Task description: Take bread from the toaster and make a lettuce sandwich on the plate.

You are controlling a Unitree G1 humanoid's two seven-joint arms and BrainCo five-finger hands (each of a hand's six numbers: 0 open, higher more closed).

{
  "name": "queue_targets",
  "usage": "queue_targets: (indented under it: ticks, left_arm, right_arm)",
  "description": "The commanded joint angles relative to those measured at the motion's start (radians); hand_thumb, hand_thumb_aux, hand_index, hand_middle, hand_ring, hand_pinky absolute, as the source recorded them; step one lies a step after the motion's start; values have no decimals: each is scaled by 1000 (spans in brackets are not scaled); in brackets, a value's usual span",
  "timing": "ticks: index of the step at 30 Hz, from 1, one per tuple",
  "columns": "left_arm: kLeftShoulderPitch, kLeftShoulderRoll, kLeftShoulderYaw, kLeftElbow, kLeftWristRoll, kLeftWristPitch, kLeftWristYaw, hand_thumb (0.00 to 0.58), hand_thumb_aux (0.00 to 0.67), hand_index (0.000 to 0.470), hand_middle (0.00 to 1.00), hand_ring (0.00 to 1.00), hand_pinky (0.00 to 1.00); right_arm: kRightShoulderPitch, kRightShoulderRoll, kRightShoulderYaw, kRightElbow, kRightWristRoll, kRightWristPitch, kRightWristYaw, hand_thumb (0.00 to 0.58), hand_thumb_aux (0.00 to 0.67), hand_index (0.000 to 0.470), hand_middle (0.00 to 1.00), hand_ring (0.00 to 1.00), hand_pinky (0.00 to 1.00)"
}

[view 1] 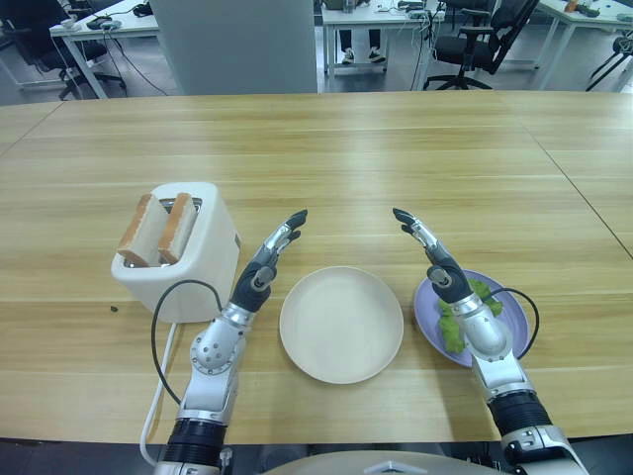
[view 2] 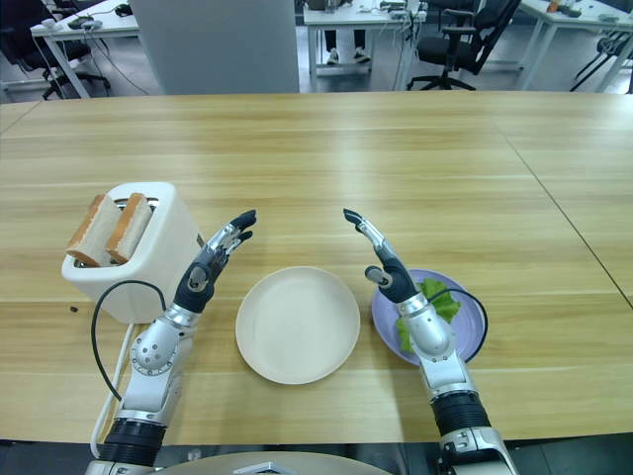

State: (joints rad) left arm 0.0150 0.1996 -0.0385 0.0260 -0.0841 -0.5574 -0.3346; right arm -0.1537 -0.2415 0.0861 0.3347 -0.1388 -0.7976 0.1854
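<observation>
The step in hand looks to be the first one, getting bread out of the toaster (view 1: 183, 262), since the cream plate (view 1: 341, 325) has nothing on it. The toaster stands toward the front-left of the worktop. Two bread slices (view 1: 158, 230) stand on end in its slots, their tops well proud of the housing and leaning slightly left.

The left hand (view 1: 255, 279) is the natural one for this. It hangs between the toaster and the cream plate, just beside the toaster's right wall, with its fingers straight, spread wide and holding nothing. The bread lies to its left and a little farther from the front edge, apart from the fingertips.

To do it well, the hand should come over the top of the toaster and close on the exposed upper part of the nearer slice. It should pinch across the flat faces rather than the crust ends, then draw the slice straight up along the slot so that it does not jam or tip the light toaster. A soft grip is probably wise, because toast crumbles.

The right hand (view 1: 447, 275) is likewise wide and empty. It is held over the left part of the purple plate (view 1: 419, 315), near the front edge on the right, where the lettuce (view 2: 442, 300) lies.
</observation>
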Motion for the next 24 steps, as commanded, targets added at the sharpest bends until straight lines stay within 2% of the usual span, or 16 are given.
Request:
queue_targets:
  ticks: [1, 10, 13, 15, 19, 24]
  left_arm:
    - [9, 0, -4, -13, 2, 15, 1, 0, 0, 0, 0, 0, 0]
    - [5, -1, 0, -4, 19, 5, 12, 0, 0, 0, 0, 0, 0]
    - [4, -2, 38, -81, 58, 44, 71, 0, 0, 0, 0, 0, 0]
    - [12, 8, 82, -217, 126, 136, 128, 0, 0, 0, 0, 0, 0]
    - [-29, 105, 172, -484, 260, 418, 128, 0, 0, 0, 0, 0, 0]
    - [-133, 313, 243, -584, 365, 676, 22, 0, 0, 0, 0, 0, 0]
  right_arm:
    - [-6, 0, 7, 8, 4, 1, 7, 0, 0, 0, 0, 0, 0]
    - [-8, 0, 7, 16, 4, -3, 6, 0, 0, 0, 0, 0, 0]
    - [-3, 4, 0, 6, 6, 3, -3, 0, 0, 0, 0, 0, 0]
    - [-8, 5, -4, 6, 13, 9, -3, 0, 0, 0, 0, 0, 0]
    - [-6, -3, -20, -2, 29, 17, -5, 0, 0, 0, 0, 0, 0]
    - [8, -10, -34, -14, 30, 19, -16, 0, 0, 0, 0, 0, 0]
